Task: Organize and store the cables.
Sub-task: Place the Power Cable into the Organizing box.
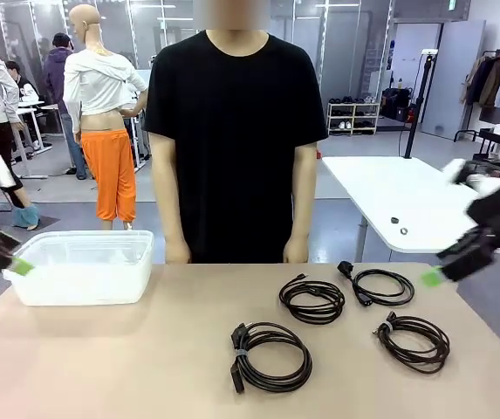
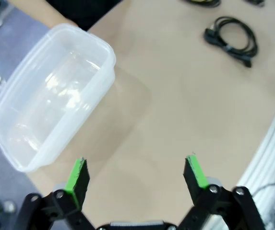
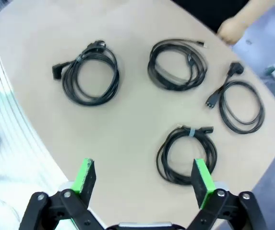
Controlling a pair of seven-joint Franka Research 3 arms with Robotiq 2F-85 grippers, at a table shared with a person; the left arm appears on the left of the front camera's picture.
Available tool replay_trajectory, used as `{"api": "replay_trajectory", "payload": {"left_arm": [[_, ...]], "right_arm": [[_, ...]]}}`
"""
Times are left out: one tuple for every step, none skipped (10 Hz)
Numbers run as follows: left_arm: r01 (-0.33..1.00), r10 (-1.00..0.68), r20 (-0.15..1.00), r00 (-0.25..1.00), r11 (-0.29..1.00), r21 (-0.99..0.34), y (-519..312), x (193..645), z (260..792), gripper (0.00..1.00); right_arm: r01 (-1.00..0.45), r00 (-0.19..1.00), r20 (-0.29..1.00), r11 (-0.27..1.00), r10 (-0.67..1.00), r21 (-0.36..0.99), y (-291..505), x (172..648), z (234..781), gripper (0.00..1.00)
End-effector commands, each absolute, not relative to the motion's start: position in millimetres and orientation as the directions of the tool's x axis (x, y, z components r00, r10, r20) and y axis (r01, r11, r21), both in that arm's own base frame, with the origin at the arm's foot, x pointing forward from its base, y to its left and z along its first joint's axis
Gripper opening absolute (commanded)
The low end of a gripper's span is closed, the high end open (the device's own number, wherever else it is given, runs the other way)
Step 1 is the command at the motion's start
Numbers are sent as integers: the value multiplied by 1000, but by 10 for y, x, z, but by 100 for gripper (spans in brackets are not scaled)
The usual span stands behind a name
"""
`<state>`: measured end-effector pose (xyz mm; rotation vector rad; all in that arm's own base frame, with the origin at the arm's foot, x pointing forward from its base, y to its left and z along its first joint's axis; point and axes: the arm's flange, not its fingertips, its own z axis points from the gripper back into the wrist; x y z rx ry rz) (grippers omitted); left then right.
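Note:
Several coiled black cables lie on the tan table's right half: one at the front centre (image 1: 270, 356), one behind it (image 1: 311, 299), one with plug ends (image 1: 382, 286) and one at the right (image 1: 414, 340). My right gripper (image 1: 441, 269) hovers open above the table's right edge. In the right wrist view its open gripper (image 3: 143, 176) looks down on the coils, the nearest (image 3: 187, 153) just beyond its fingertips. My left gripper (image 1: 14, 262) is open at the left edge beside the clear bin (image 1: 84, 266). Nothing sits in the left gripper (image 2: 136, 175) in its wrist view.
The translucent plastic bin (image 2: 55, 96) stands empty at the table's far left. A person in a black shirt stands at the far edge, hands (image 1: 177, 253) hanging by the table. One cable (image 2: 233, 38) lies far from the left gripper. Bare tabletop spans the front left.

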<state>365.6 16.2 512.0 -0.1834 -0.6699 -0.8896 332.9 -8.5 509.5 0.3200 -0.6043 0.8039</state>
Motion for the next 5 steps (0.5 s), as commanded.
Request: {"api": "replay_trajectory", "payload": {"left_arm": [[784, -589, 684, 431, 619, 39, 596, 3639, 5147, 100], [795, -545, 741, 393, 607, 24, 812, 3536, 5122, 100], [805, -513, 775, 370, 593, 9, 997, 3426, 5061, 100], [793, -485, 786, 384, 609, -12, 1135, 3328, 4992, 100], [778, -459, 794, 398, 628, -26, 1183, 3293, 4942, 100]], "right_arm": [[-717, 568, 675, 687, 471, 124, -674, 2991, 4915, 100], [-706, 557, 706, 697, 436, 126, -858, 2791, 4853, 100], [-690, 559, 730, 709, 392, 148, -1009, 2614, 4780, 100], [-658, 589, 723, 733, 361, 170, -1106, 2476, 4679, 100], [-651, 582, 738, 740, 342, 171, -1147, 2406, 4634, 100]]}}
